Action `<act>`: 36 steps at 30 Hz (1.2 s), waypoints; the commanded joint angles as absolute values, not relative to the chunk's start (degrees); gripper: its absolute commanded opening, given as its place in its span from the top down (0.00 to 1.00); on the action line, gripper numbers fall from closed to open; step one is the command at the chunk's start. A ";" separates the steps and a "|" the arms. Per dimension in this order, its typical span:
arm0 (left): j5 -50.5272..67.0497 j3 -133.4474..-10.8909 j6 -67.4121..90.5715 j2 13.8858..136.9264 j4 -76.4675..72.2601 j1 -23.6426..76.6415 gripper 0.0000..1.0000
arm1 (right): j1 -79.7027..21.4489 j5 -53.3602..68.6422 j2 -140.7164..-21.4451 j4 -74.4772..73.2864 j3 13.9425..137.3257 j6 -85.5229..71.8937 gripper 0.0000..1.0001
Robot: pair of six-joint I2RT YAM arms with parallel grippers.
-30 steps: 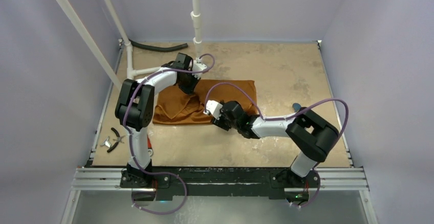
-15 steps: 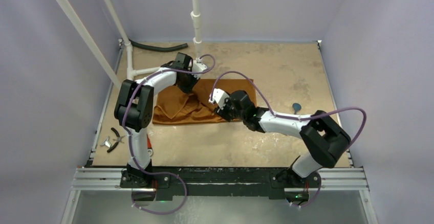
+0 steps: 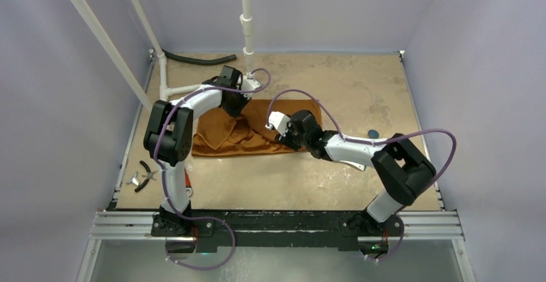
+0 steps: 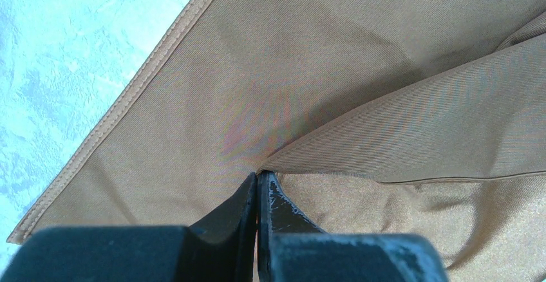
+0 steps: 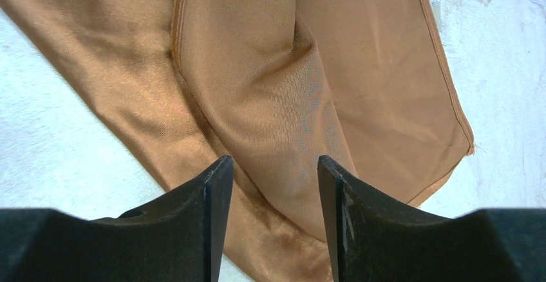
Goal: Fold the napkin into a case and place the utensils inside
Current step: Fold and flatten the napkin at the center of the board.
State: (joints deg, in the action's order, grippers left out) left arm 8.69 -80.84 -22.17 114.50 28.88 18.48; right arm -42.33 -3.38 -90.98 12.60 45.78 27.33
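The rust-orange napkin (image 3: pixel 222 137) lies creased and partly folded on the tan table, left of centre. My left gripper (image 3: pixel 236 107) is at its far edge, shut on a raised fold of the cloth (image 4: pixel 386 69), with the jaws pressed together at the pinch (image 4: pixel 257 176). My right gripper (image 3: pixel 288 139) is open and empty, hovering over the napkin's right part (image 5: pixel 257 69), with a folded flap between its fingertips (image 5: pixel 273 163). A small teal rounded end of a utensil (image 3: pixel 373 133) lies on the table to the right, partly behind the right arm. The white spoon is partly in view beneath the right arm.
Small black pliers (image 3: pixel 147 174) lie at the table's left edge. White pipes (image 3: pixel 246 18) and a black hose (image 3: pixel 196 58) stand at the back left. Purple walls close in the table (image 3: pixel 360 82) on three sides.
My right gripper has moved right and away from the near edge, further over the napkin's right part. The left gripper has held its pinch in place.
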 commanded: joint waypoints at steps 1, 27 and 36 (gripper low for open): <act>8.93 -84.18 -23.35 112.71 29.83 17.97 0.99 | -41.77 -5.48 -95.21 12.66 49.50 29.97 0.47; 14.66 -82.21 -26.28 106.39 34.43 19.07 0.44 | -27.52 9.29 -113.68 4.55 74.83 12.72 0.65; 11.00 -78.22 -30.17 103.14 34.94 18.82 0.44 | -22.59 0.80 -104.97 14.01 66.91 1.96 0.36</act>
State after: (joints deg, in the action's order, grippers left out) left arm 12.45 -79.59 -27.14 107.46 34.52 18.83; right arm -24.27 5.15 -113.08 7.62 71.22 8.64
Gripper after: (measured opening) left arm 0.562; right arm 0.557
